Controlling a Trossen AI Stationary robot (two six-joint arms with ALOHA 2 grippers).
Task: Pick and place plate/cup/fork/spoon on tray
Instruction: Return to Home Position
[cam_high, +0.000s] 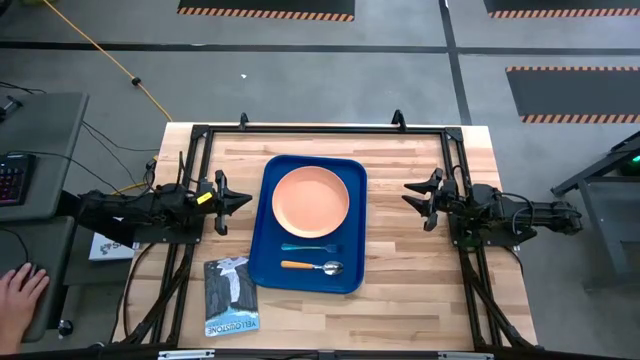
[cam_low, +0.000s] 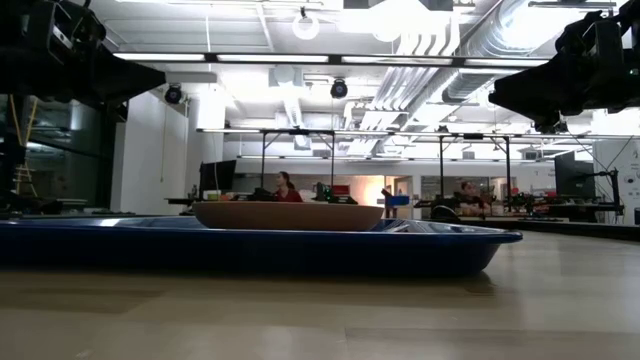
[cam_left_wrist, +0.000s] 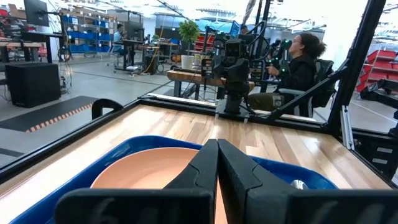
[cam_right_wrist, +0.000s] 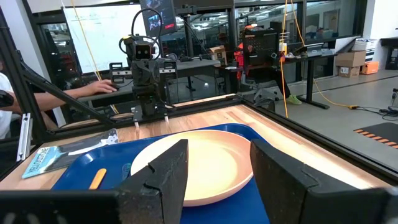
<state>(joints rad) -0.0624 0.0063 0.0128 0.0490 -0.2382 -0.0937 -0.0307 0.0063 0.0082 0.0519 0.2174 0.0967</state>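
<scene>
The blue tray (cam_high: 352, 170) lies in the middle of the table. The salmon-pink plate (cam_high: 311, 198) rests flat on its far half. The light-blue fork (cam_high: 310, 247) and the orange-handled spoon (cam_high: 312, 267) lie side by side on its near half. My left gripper (cam_high: 246, 200) hangs left of the tray, shut and empty; its wrist view shows the fingers together (cam_left_wrist: 217, 163) above the plate (cam_left_wrist: 149, 171). My right gripper (cam_high: 408, 194) hangs right of the tray, open and empty (cam_right_wrist: 217, 168), facing the plate (cam_right_wrist: 205, 155). No cup is in view.
A grey-blue booklet (cam_high: 230, 296) lies on the table near the tray's near left corner. A black frame (cam_high: 320, 129) runs around the table's edges. A person's hand (cam_high: 20, 290) rests off the table at the far left. Bare wood lies between the tray and each arm.
</scene>
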